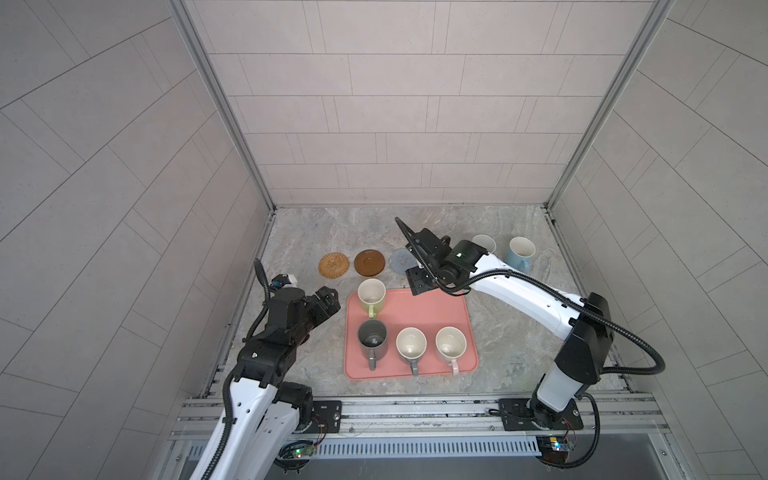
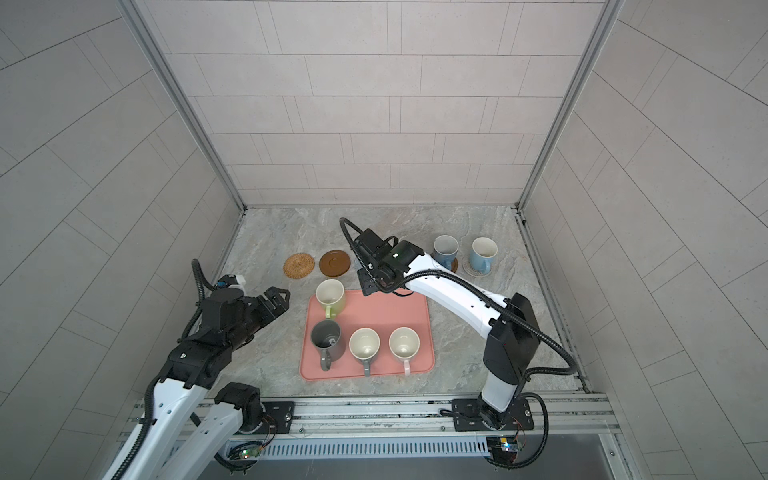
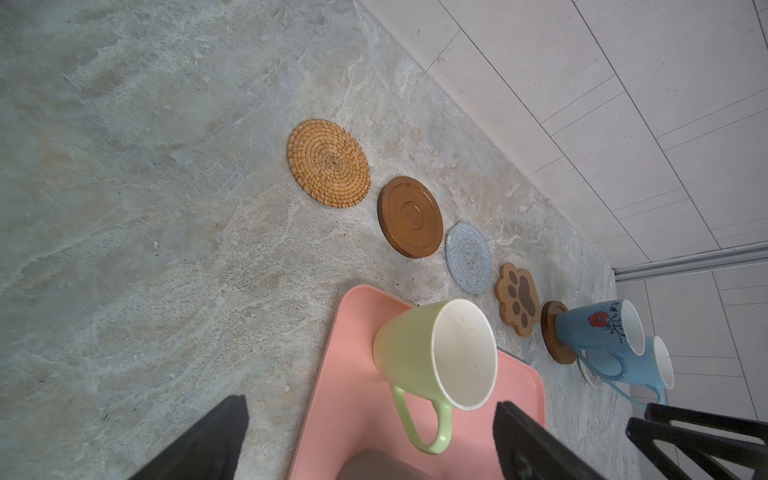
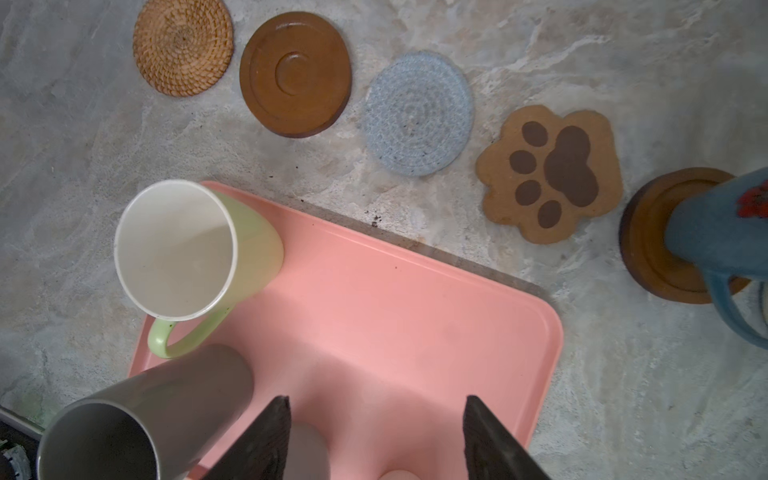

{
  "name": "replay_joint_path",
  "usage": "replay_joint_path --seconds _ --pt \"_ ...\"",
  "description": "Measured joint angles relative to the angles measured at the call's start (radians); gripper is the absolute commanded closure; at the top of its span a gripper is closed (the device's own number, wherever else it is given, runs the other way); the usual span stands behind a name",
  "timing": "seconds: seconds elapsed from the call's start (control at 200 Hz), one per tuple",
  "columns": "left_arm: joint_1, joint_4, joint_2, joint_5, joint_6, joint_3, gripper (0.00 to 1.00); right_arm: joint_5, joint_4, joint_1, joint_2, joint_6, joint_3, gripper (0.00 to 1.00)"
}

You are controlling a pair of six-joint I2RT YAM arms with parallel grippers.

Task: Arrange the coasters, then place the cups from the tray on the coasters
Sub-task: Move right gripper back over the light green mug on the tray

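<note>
On the pink tray (image 1: pixel 436 309) stand a light green cup (image 1: pixel 371 293), a dark grey cup (image 1: pixel 372 337), a grey-handled cup (image 1: pixel 411 345) and a pink-handled cup (image 1: pixel 451 343). The coasters lie in a row behind it: rattan (image 1: pixel 333 264), wooden disc (image 1: pixel 369 262), blue-grey crochet (image 4: pixel 417 112), paw (image 4: pixel 548 174). A flowered blue cup (image 3: pixel 590 328) sits on a second wooden disc (image 4: pixel 648 241). A light blue cup (image 2: pixel 482 253) sits on a pale mat (image 2: pixel 473 270). My left gripper (image 3: pixel 371 409) is open, left of the tray by the green cup. My right gripper (image 4: pixel 377 401) hangs open and empty over the tray's bare far part.
The marble table (image 1: pixel 511 332) is closed in by tiled walls at the back and both sides, with metal posts in the corners. A metal rail (image 1: pixel 415 409) runs along the front edge. My right arm reaches across the back right, hiding the paw coaster in both top views.
</note>
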Motion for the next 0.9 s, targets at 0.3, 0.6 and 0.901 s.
replay_joint_path --seconds 0.3,0.6,0.901 --pt "0.000 -0.006 -0.019 -0.003 -0.001 -0.027 0.00 0.021 -0.002 0.134 0.191 0.080 0.163 0.29" --pt "0.000 -0.008 -0.038 -0.011 -0.003 -0.039 0.00 0.021 -0.018 0.198 0.307 0.126 0.268 0.28" --pt "0.000 -0.012 -0.046 -0.011 -0.003 -0.044 0.00 0.022 -0.017 0.202 0.343 0.177 0.271 0.29"
